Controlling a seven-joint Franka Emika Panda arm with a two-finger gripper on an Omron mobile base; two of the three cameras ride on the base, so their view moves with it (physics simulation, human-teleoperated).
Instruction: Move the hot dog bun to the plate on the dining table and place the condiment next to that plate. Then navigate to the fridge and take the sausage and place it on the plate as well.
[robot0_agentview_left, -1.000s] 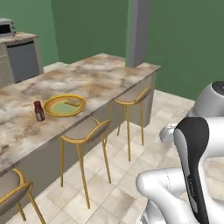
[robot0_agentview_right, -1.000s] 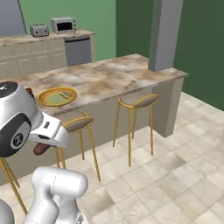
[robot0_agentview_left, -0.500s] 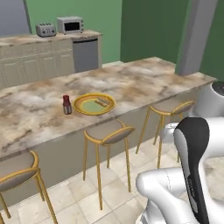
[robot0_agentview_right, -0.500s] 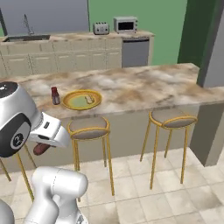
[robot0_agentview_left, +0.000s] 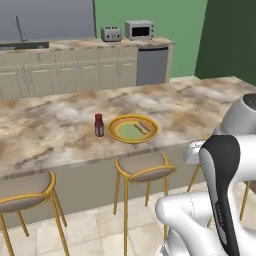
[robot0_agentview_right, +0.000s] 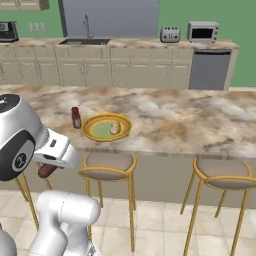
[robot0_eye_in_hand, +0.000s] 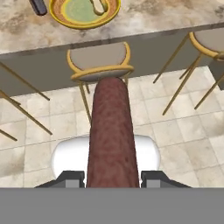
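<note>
My claw (robot0_eye_in_hand: 113, 177) is clenched on the sausage (robot0_eye_in_hand: 111, 135), held low over the floor before a stool (robot0_eye_in_hand: 99, 61). Beyond, on the table (robot0_agentview_right: 200, 120), the bun (robot0_agentview_right: 114, 128) lies on the plate (robot0_agentview_right: 106, 127), bottle (robot0_agentview_right: 76, 117) beside it. Last step, I judge: reach forward and set the sausage beside the bun.

**Sausage gripped, bun on the plate**

The dark reddish-brown sausage (robot0_eye_in_hand: 111, 131) sits clamped between the hand's (robot0_eye_in_hand: 111, 178) fingertips, pointing toward the worktop (robot0_agentview_left: 50, 125). On that marbled top lies the yellow-rimmed, green-centred plate (robot0_agentview_left: 116, 131) with the tan hot dog bun (robot0_agentview_left: 141, 128) on it. The dark red condiment (robot0_agentview_left: 99, 125) stands upright just beside the plate.
</note>
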